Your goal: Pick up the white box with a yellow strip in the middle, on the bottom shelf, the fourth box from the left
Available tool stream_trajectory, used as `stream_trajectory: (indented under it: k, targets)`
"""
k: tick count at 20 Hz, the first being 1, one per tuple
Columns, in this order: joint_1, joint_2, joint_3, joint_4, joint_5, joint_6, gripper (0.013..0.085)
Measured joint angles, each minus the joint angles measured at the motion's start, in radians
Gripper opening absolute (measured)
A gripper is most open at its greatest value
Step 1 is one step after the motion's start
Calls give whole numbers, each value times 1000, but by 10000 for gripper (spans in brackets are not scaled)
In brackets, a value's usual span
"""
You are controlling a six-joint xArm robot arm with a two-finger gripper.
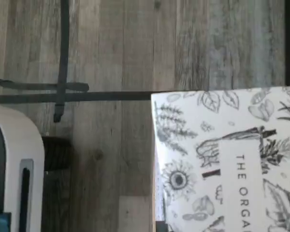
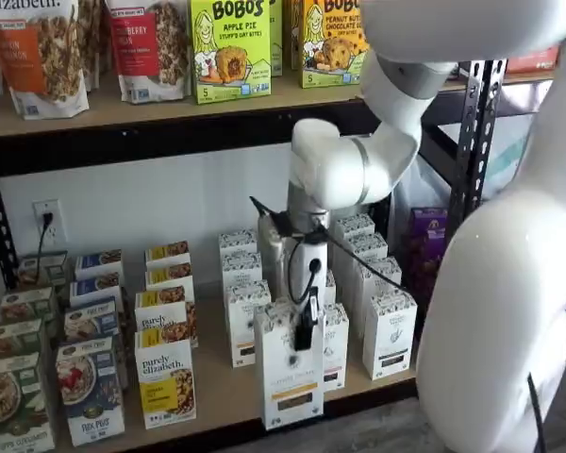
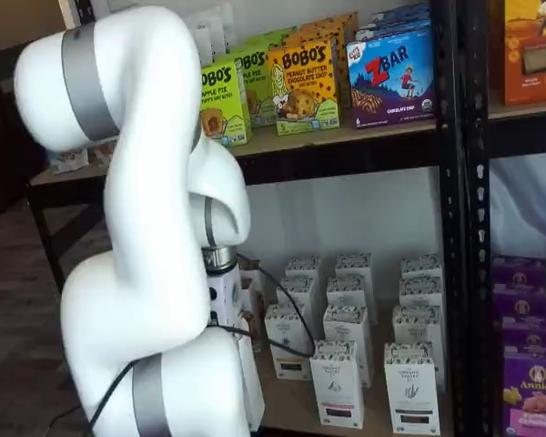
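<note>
White box [image 2: 290, 377] with its thin yellow strip hangs lower centre in a shelf view, in front of the bottom shelf [image 2: 217, 396], the gripper [image 2: 305, 332] closed on its top; its speckled top fills the lower right of the wrist view.

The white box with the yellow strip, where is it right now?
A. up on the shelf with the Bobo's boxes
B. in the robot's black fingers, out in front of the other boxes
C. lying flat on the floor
B: in a shelf view the gripper is closed on the white box, which stands forward of the rows on the bottom shelf.
</note>
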Motion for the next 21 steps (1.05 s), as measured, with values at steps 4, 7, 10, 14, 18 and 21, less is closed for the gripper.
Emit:
stream_trajectory:
  k: [4,7,10,14,18,21]
  targets:
    - [-23,-60,4,-13,57,-5,410]
    - [-39,-96,-3,-23,116,-8,410]
    - [-51,-132,-7,-25,161,-14,410]
    - [-62,-184,-13,-20,217,-21,410]
    - [-73,-245,-24,-4,291,-32,410]
    - [-76,-290,-24,-1,324,-30,410]
